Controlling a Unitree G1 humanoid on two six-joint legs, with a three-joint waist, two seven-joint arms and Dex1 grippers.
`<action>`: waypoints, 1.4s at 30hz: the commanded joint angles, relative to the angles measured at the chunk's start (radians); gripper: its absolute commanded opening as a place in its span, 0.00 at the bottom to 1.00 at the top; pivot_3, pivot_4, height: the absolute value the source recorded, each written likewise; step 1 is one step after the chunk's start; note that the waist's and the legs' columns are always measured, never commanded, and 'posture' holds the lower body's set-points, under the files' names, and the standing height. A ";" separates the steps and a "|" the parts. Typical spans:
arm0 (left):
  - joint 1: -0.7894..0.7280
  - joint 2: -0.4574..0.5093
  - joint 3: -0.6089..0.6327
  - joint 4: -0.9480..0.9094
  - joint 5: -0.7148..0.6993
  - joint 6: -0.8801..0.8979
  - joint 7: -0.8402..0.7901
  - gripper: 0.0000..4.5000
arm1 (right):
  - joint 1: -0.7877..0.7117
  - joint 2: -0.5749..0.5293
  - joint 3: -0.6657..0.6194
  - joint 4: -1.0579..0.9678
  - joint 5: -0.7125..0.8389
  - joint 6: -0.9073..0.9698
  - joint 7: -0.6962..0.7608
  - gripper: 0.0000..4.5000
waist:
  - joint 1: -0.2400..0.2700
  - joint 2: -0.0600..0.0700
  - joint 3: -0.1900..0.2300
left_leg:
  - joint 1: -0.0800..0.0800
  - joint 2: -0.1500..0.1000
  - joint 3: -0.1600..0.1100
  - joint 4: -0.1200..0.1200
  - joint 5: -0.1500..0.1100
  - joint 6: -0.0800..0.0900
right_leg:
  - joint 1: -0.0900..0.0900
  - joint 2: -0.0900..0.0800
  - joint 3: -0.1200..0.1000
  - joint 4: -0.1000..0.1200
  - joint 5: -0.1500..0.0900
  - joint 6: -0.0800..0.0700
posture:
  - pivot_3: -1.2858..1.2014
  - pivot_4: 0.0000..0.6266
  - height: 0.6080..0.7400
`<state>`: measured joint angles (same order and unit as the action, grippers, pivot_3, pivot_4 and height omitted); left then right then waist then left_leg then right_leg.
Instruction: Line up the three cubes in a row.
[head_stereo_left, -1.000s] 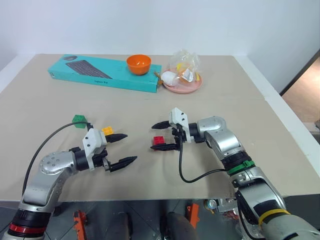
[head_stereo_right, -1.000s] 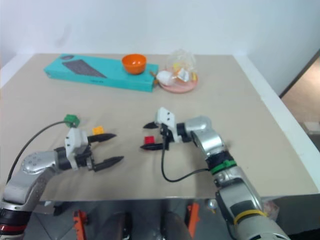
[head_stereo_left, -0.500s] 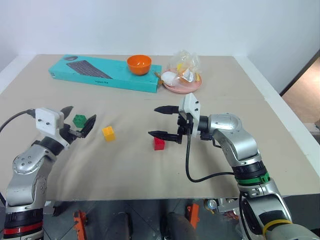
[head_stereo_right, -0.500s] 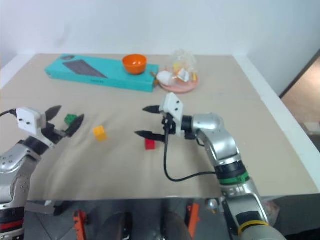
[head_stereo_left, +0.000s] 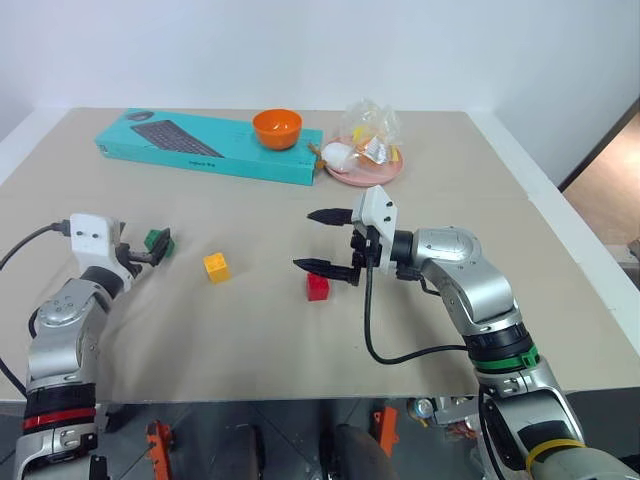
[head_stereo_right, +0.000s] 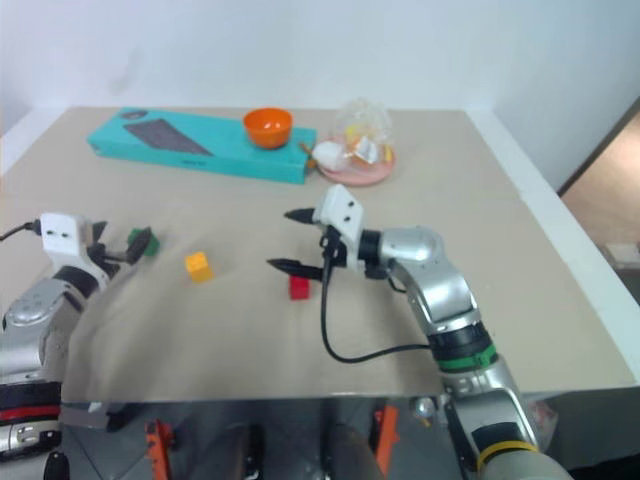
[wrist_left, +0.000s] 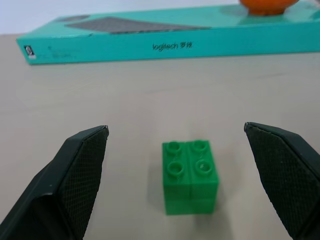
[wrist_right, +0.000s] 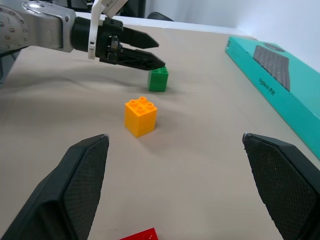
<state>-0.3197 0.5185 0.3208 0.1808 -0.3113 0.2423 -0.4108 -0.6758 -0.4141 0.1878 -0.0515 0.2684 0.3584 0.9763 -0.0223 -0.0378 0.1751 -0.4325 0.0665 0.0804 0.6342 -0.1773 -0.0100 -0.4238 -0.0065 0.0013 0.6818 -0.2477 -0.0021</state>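
Green cube (wrist_left: 190, 176) now between open left end effector (wrist_left: 180, 195) fingers, swung left

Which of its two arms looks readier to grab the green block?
The left. Its open left gripper already straddles the green cube, fingers either side. The right gripper hovers open above the red cube, far off.

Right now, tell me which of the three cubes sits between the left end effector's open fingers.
The green cube. It stands on the table between the left end effector's spread fingers, untouched. The yellow cube and red cube lie further right.
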 joint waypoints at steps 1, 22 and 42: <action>-0.025 0.021 -0.007 0.015 0.002 0.020 -0.023 1.00 | -0.004 -0.016 -0.015 -0.045 -0.005 -0.026 -0.008 0.98 | 0.000 0.000 0.000 | 0.000 0.000 0.000 0.000 0.000 0.000 | 0.000 0.000 0.000 0.000 0.000 0.000 | 0.52 0.24 1.00; -0.130 0.090 -0.071 0.202 0.071 -0.008 -0.135 0.29 | 0.025 -0.056 -0.022 -0.109 0.036 0.009 0.000 1.00 | 0.000 -0.001 0.000 | 0.000 0.000 0.000 0.000 0.000 -0.001 | 0.000 0.000 -0.001 0.000 0.000 0.000 | 0.52 0.24 1.00; -0.166 0.200 -0.337 -0.253 -0.154 0.114 -0.775 0.29 | 0.237 -0.212 -0.167 -0.448 0.313 0.347 -0.048 1.00 | 0.000 -0.001 0.000 | -0.003 -0.001 -0.002 0.000 0.000 -0.001 | -0.002 0.001 -0.002 0.000 -0.002 0.001 | 0.52 0.24 1.00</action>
<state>-0.4808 0.7156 -0.0067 -0.0527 -0.4659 0.3503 -1.1698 -0.4360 -0.6147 0.0600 -0.4525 0.5537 0.6986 0.9347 -0.0227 -0.0388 0.1749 -0.4354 0.0652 0.0784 0.6345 -0.1769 -0.0105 -0.4254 -0.0052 -0.0001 0.6814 -0.2492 -0.0011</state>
